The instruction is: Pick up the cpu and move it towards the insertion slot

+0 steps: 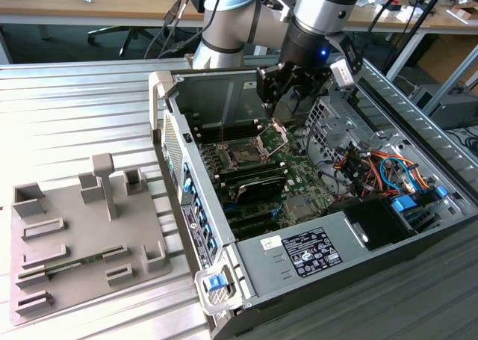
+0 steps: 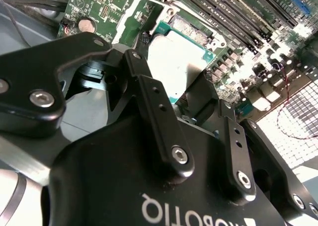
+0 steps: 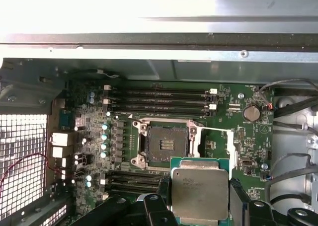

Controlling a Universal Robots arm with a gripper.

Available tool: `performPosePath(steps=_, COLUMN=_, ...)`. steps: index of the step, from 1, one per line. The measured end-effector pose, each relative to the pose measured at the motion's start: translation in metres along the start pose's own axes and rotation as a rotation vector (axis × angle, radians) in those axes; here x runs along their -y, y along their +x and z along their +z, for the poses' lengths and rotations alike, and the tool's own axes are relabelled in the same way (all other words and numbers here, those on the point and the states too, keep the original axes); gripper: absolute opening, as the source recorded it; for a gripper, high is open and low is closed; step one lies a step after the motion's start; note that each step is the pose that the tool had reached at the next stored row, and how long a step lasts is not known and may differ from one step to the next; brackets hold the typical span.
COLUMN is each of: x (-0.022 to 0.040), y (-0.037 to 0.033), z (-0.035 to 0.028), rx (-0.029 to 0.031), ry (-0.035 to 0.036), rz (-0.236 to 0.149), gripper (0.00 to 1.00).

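My hand grips the cpu by its edges beside the insertion slot; I worry a tilt bends socket pins

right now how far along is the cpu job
Done: the thin square chip with the pale silver metal top is picked up, clamped in the black end effector above the green motherboard inside the open computer case. In hand: carrying it near the square silver-framed socket with a dark centre, bracket raised. Left: the chip is not yet over the socket.
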State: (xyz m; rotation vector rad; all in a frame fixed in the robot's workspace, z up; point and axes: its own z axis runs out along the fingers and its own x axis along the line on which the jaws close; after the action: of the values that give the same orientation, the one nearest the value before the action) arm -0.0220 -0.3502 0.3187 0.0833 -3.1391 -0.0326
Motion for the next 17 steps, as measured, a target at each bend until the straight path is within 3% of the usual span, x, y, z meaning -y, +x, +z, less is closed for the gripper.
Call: performPosePath(steps=17, x=-0.0150, y=-0.0008, z=0.0059, rx=0.0000, ry=-0.0002, rz=0.000, gripper=0.55)
